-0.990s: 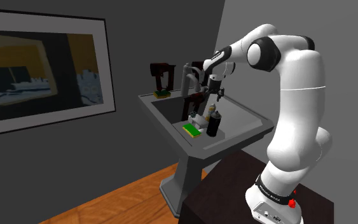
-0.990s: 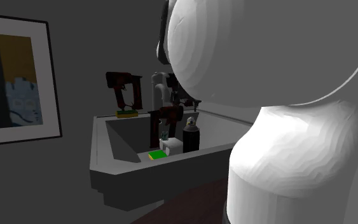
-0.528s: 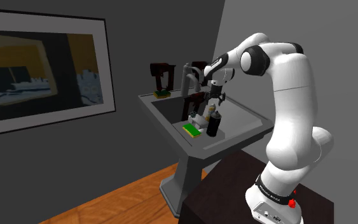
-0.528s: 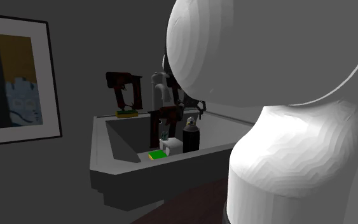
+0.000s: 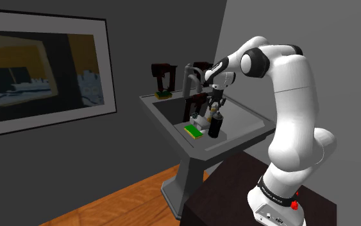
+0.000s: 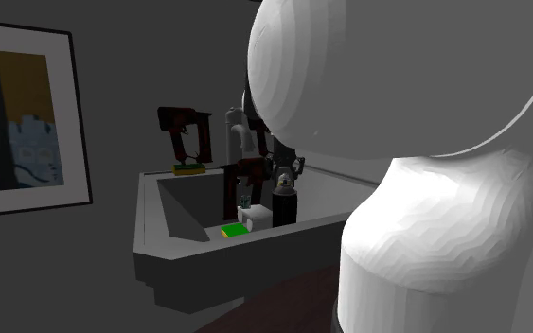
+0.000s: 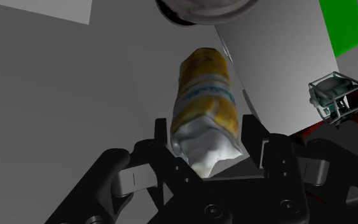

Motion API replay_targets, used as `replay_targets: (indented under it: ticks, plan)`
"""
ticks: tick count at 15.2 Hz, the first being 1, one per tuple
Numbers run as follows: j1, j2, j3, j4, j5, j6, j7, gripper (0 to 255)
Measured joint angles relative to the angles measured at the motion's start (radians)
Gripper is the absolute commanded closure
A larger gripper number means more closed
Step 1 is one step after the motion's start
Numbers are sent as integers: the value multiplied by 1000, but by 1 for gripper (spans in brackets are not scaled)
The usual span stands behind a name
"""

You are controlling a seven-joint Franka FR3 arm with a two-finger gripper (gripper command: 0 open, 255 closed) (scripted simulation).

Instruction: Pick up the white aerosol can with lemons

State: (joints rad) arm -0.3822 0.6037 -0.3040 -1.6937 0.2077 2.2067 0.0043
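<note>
Yellow-and-white can [image 7: 204,89] stands between the spread pincer's [image 7: 207,132] 2 fingers.

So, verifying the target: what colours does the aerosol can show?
White aerosol can with yellow patches, pale blue band; wrist view.

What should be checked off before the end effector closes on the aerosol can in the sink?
1. Aerosol can lies between the fingers of the end effector: ok.
2. Fingers stand apart, open: ok.
3. Fingers touch the can: cannot tell.
4. Can stands upright in the sink: ok.
5. Gap between the can and the white box beside it: cannot tell.
</note>
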Motion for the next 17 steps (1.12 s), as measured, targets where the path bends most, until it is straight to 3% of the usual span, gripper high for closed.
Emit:
replay_targets:
  ticks: [8, 17]
  plan:
    - [1, -4, -1, -1, -1, -4, 0, 255]
    - [9, -66, -16, 21, -24, -86, 13, 255]
